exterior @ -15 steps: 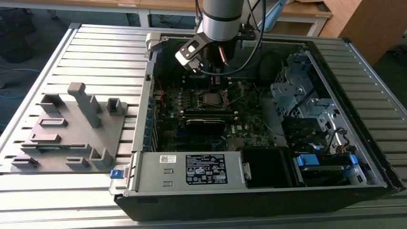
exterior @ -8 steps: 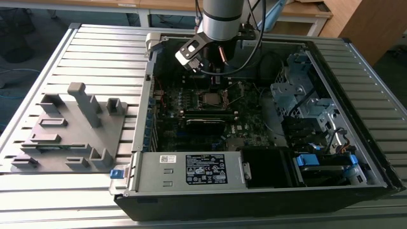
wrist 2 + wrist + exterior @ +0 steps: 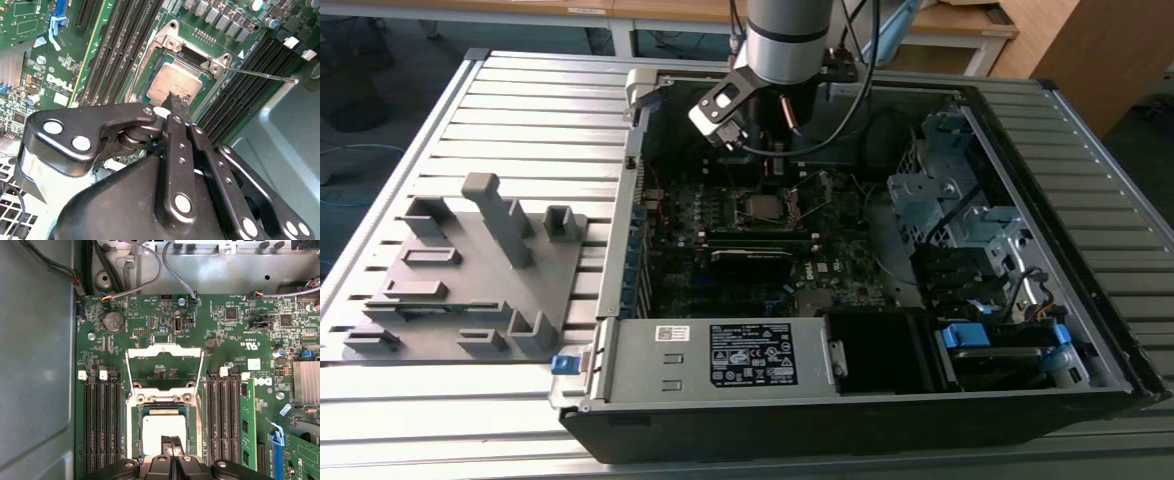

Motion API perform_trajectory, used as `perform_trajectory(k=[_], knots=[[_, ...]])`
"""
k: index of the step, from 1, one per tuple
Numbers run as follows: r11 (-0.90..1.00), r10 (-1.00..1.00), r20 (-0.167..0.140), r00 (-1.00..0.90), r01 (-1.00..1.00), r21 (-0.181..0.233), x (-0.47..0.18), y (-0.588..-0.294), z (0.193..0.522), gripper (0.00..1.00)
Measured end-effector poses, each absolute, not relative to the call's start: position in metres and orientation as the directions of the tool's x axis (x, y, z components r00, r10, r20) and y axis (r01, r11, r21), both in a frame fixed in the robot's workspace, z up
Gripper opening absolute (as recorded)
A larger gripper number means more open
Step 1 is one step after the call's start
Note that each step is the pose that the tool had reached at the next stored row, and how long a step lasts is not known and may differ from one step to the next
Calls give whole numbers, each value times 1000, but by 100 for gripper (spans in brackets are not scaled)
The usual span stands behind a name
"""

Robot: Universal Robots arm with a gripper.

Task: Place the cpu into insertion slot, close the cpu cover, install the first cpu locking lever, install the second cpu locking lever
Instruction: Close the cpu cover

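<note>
cpu (image 3: 162,427): dull silver-grey top, right under jaws
jaws: glossy black, silver rivets
insertion slot (image 3: 134,422): silvery rim
cpu cover (image 3: 165,349): silvery frame, green shows through its window, just beyond jaws
circuit board (image 3: 150,315): green, fine pale traces
memory strips (image 3: 102,425): black, white end clips, either side of jaws
coin cell (image 3: 113,321): silver
heatsink (image 3: 306,382): grey, ribbed
table (image 3: 520,110): pale grey, slat lines
fixture block (image 3: 467,270): plain grey
computer case (image 3: 854,430): black
</note>
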State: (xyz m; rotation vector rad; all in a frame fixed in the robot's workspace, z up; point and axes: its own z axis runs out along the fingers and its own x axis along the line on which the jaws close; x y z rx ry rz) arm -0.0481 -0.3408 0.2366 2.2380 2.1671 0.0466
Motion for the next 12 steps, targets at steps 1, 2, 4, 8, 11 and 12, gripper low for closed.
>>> perform_trajectory(k=[1, 2, 4, 8, 11, 12], knots=[[-32, 999, 3, 32, 999, 39, -48, -341, 238, 10], [-32, 999, 3, 32, 999, 39, -48, -341, 239, 10], [-32, 999, 3, 32, 999, 39, -48, -341, 241, 10], [-32, 999, 3, 32, 999, 39, -48, -341, 245, 10], [-32, 999, 4, 32, 999, 40, -48, -341, 246, 10], [-32, 999, 4, 32, 999, 39, -48, -341, 246, 10]])
